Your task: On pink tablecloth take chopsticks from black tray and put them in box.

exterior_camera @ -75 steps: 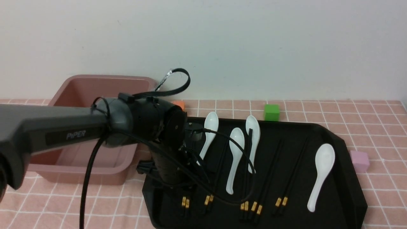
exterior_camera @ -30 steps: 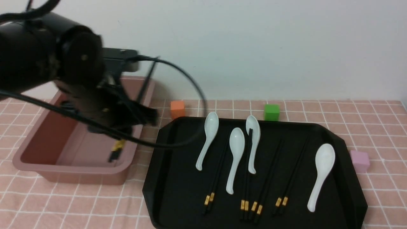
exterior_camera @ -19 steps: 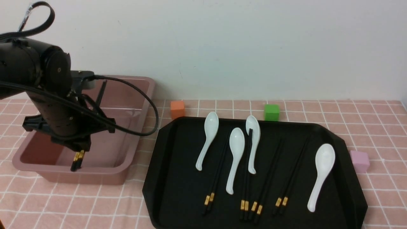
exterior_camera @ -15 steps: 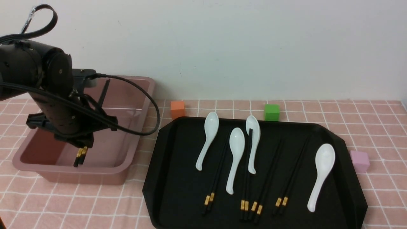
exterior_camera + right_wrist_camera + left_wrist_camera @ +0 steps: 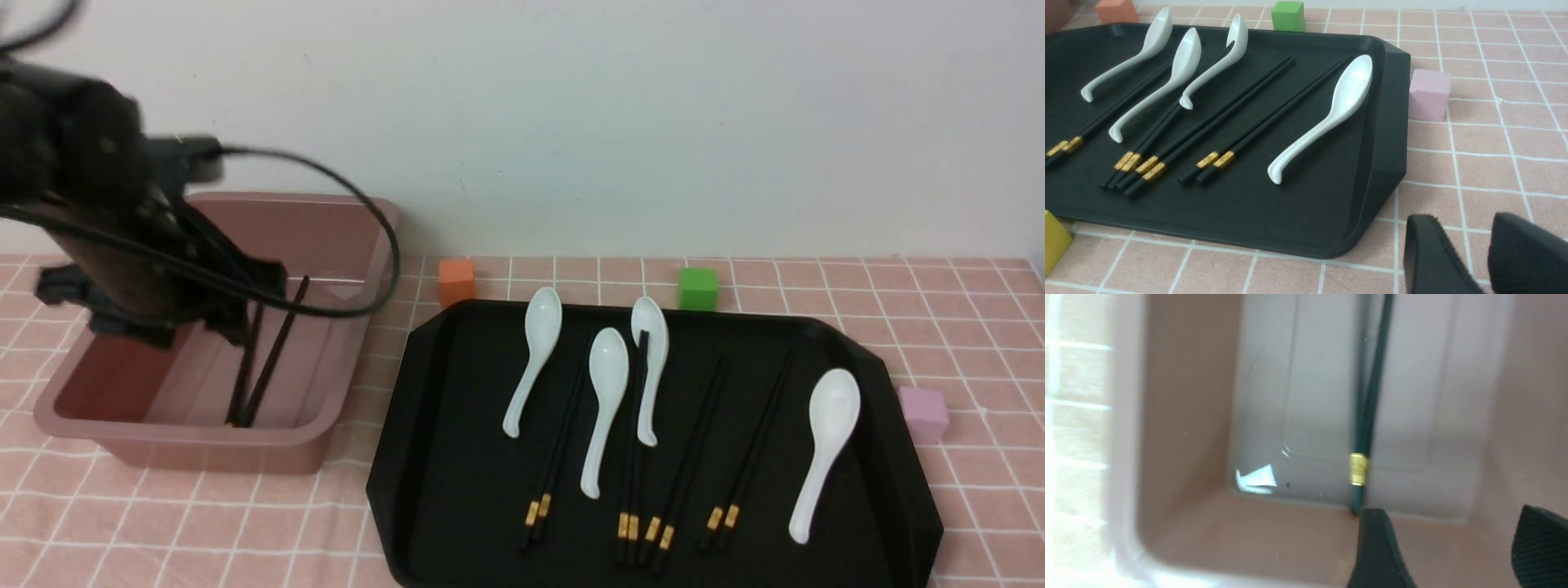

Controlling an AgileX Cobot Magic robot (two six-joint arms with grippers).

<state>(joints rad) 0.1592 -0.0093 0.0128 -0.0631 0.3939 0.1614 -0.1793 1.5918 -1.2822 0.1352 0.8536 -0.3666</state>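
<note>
— Clearing the box (image 5: 359, 245): what procedure?
— With my left gripper (image 5: 1451, 510) spread wide and nothing between its jaws, I rise up beside the chopsticks (image 5: 263, 359), without brushing them.
— Their position?
— Inside the box, tilted, with the banded ends down on its floor. They are thin, black and glossy, with a gold band.

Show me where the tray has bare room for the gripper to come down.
Bare: on the black tray, the left part between its rim and the leftmost spoon; also a narrower strip right of the rightmost spoon. Crowded: the middle, chopsticks interleaved with spoons.
</note>
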